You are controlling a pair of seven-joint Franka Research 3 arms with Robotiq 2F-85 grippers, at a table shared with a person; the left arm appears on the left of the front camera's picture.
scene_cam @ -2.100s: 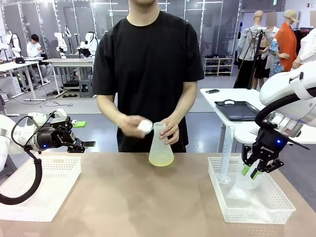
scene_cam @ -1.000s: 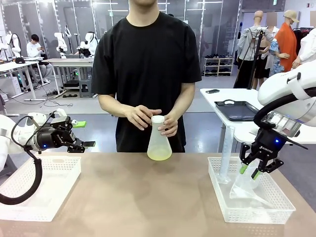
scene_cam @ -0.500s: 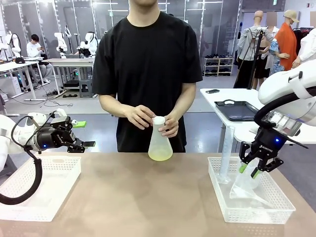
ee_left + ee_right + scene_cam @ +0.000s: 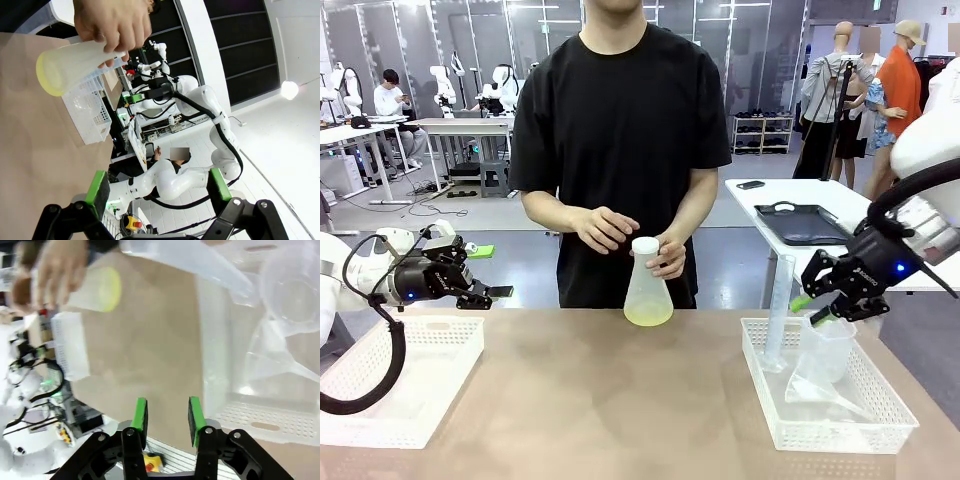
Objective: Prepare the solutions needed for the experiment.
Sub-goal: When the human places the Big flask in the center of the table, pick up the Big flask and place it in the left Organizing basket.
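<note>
- Holding a conical flask (image 4: 648,288) by the neck: one hand (image 4: 670,258) of the person at the far side of the table. The other hand (image 4: 603,228) is loosely curled near the white cap (image 4: 644,244), apart from it.
- Flask upright at the table's far edge. Cannot tell whether its base rests on the surface.
- Solutions (image 4: 648,318): pale yellow, see-through, a shallow layer in the flask's bottom.
- Left gripper (image 4: 158,180): jaws wide apart, nothing between the green pads (image 4: 97,187). It hovers over the far edge of the left white basket (image 4: 380,425).
- Right gripper (image 4: 167,405): jaws partly apart, bare table showing between them, nothing held. Tilted, above the right white basket (image 4: 840,437), close to the rim of a clear beaker (image 4: 828,348). It does not touch the beaker.
- Same basket: clear funnel (image 4: 825,392) lying down, graduated cylinder (image 4: 779,300) upright at the far left corner.
</note>
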